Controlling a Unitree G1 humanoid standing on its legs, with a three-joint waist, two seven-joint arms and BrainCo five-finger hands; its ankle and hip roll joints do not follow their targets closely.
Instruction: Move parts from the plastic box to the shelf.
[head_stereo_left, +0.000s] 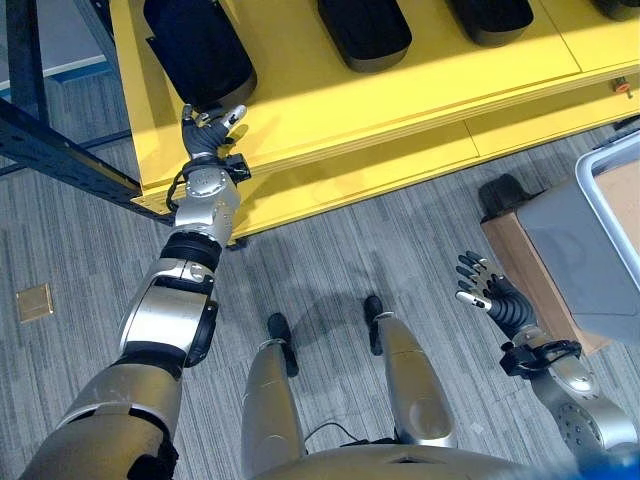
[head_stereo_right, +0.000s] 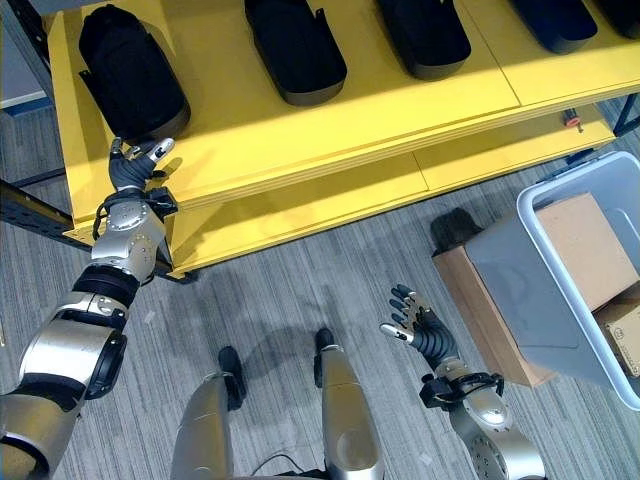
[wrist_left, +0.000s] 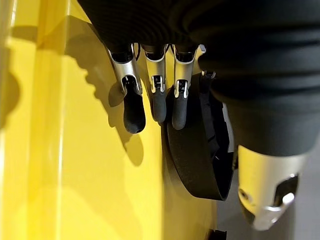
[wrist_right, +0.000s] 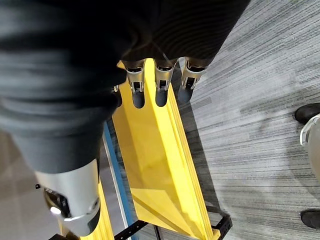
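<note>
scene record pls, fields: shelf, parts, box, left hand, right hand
shelf: yellow flat shelf board, low, ahead of the robot
parts: black moulded oblong parts in a row on the shelf
box: pale grey plastic box at robot's right, brown cardboard pieces inside
left hand: left hand at the shelf's front edge beside the leftmost black part, fingers straight, holding nothing
right hand: right hand over grey carpet floor, open, empty
</note>
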